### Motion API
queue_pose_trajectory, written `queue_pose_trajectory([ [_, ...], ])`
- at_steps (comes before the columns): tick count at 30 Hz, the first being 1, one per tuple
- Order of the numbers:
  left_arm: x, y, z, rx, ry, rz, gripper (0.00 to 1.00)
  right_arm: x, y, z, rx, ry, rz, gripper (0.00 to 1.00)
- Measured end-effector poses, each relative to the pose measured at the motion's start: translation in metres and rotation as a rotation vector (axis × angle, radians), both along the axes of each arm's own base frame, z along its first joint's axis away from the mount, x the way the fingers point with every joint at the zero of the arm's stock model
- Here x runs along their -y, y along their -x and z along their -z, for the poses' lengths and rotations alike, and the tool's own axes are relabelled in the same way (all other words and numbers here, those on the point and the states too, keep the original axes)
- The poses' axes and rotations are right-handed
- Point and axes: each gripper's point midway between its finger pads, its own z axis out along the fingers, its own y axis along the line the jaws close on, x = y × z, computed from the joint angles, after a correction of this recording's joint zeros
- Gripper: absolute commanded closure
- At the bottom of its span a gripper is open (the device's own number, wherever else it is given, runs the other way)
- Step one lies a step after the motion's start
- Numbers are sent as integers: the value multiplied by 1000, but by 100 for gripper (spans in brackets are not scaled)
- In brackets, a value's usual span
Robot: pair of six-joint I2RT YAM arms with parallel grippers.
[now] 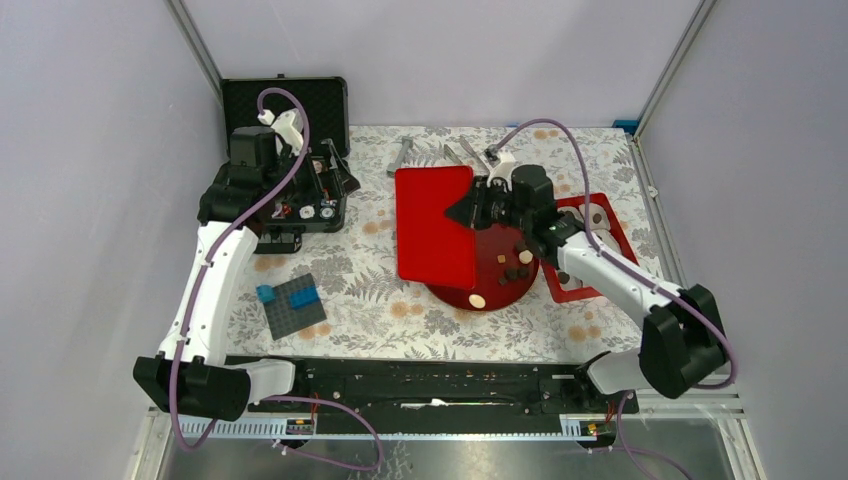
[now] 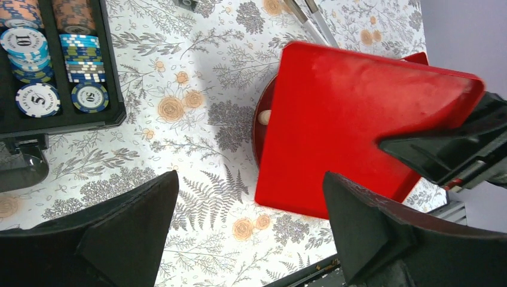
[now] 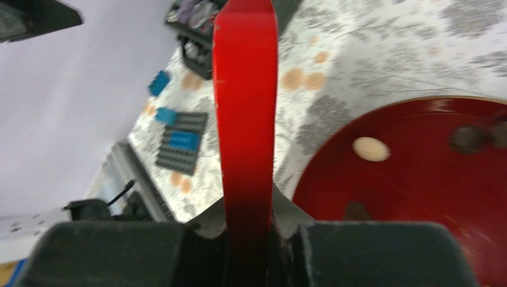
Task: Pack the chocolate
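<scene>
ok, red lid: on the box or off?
Off. The right gripper is clamped on the red lid, holding it above the round plate; the red box lies uncovered to the side.

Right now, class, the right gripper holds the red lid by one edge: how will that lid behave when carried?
Probably stiff: the red lid looks flat, without sag, though the right gripper clamps only one edge. Likely light, since that single pinch holds it above the round plate. Its glossy surface could slip or pivot if swung.
</scene>
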Motion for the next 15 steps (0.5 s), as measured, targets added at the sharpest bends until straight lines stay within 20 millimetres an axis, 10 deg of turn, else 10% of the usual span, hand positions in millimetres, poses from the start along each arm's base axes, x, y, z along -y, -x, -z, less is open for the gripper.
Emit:
queue_pose_trajectory([
  [10, 3, -3, -1, 7, 17, -7, 1, 56, -13, -10, 73, 216, 246, 100],
  [15, 42, 9, 7, 6, -4, 80, 1, 78, -24, -24, 59, 287, 379, 100],
])
